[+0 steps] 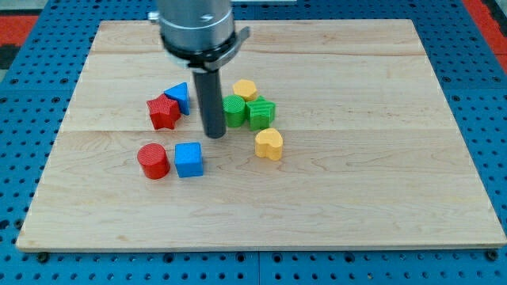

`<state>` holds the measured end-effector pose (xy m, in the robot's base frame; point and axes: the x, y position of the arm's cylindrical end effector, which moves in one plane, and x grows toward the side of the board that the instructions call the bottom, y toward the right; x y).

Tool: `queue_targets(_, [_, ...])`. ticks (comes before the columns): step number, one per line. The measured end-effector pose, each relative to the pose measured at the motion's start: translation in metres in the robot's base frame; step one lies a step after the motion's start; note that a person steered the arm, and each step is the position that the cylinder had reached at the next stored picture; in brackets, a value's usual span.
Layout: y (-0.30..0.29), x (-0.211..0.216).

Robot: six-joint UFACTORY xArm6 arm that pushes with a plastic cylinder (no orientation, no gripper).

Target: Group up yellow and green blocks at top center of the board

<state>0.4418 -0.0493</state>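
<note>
A: Tip [215, 134] sitting just left of green blocks [247, 112]; no gripper, holding nothing.
B: Risking scattering yellow hexagon [245, 89], stranding yellow heart [268, 143], nudging blue triangle [179, 96].

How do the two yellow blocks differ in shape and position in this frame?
The upper yellow block looks hexagonal; the lower yellow block is heart-shaped. The upper one sits against the green blocks from above; the lower one lies below them, toward the view's bottom right. My tip is nearer the lower one. Both share colour.
</note>
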Motion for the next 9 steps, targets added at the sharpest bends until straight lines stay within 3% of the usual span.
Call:
queue_targets(4, [0.033, -0.109])
queue_targets(6, [0.143, -0.105])
queue_targets(7, [0.153, -0.029])
queue_targets(8, [0.163, 0.091])
queue_targets(9, [0.129, 0.119])
